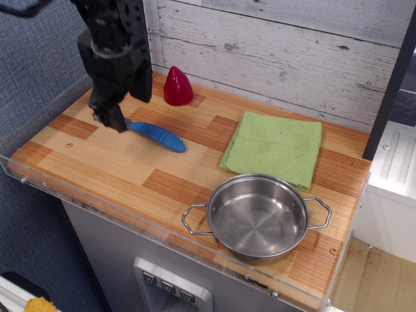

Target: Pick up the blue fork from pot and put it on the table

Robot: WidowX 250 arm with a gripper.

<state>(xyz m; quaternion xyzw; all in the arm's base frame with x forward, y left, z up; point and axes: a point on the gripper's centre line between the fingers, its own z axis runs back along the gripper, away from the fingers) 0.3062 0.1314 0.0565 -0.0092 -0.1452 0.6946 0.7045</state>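
Note:
The blue fork (pixel 158 136) lies flat on the wooden table (pixel 97 159) at the back left, its ribbed blue handle pointing right. Its tines are hidden behind my gripper. My gripper (pixel 109 119) hangs just above the fork's left end, lifted clear of the fork and holding nothing; its fingers appear slightly open. The shiny steel pot (pixel 214 203) stands empty at the front right, far from the gripper.
A green cloth (pixel 274 147) lies at the back right, just behind the pot. A red cone-shaped object (pixel 177 86) stands at the back by the plank wall, close to the right of my arm. A clear acrylic rim (pixel 45 114) edges the table.

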